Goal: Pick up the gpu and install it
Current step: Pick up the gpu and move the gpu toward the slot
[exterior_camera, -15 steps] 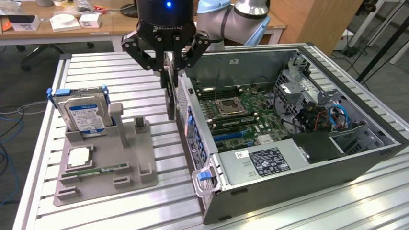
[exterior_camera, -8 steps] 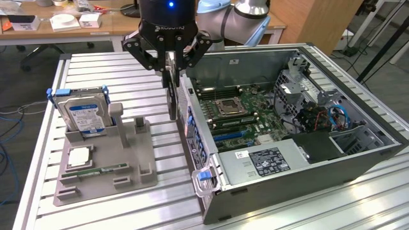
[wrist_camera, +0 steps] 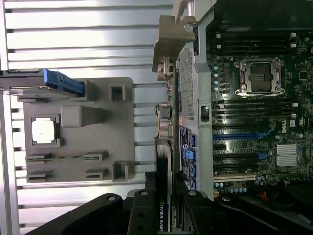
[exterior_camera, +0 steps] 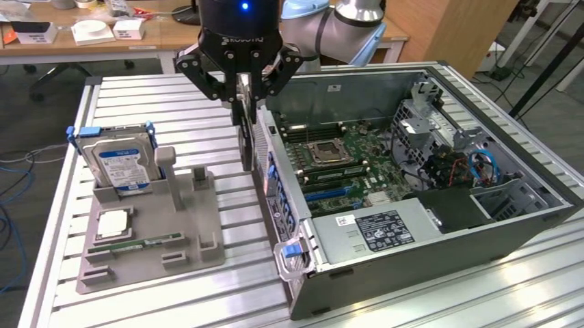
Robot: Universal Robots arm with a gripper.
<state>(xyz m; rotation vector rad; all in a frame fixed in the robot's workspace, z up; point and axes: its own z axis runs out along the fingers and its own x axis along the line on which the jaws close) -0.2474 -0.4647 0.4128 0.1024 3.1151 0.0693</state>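
Grips the gpu [exterior_camera: 246, 133] in the hand [exterior_camera: 245, 92], fingers clamped on the card's upper edge, and holds it on edge with its length hanging down, clear of the slatted tabletop [exterior_camera: 137, 96]. Places it, in the exterior view, just outside the rear wall of the open computer case [exterior_camera: 511, 205], between that wall and the grey parts holder [exterior_camera: 196, 225]; cannot tell whether card and wall touch. Shows from that side what the wrist view misses: the blue-labelled face of the hard drive [exterior_camera: 117, 164] standing upright in the holder, the labelled power supply [exterior_camera: 383, 229] and the drive cage [exterior_camera: 438, 130] inside the case, and a wooden desk [exterior_camera: 164, 34] with white boxes behind. Looks, in the wrist view, straight along the thin card to its silvery bracket [wrist_camera: 172, 44] at the far end, with white lettering on the card beside the fingers. Gives there a flat-on look at the processor socket [wrist_camera: 259, 76], the blue slots [wrist_camera: 234, 136] and a finned heatsink [wrist_camera: 287, 154] on the board, plus the square chip [wrist_camera: 43, 131] seated in the holder. Leaves the perforated rear wall standing between card and slots.
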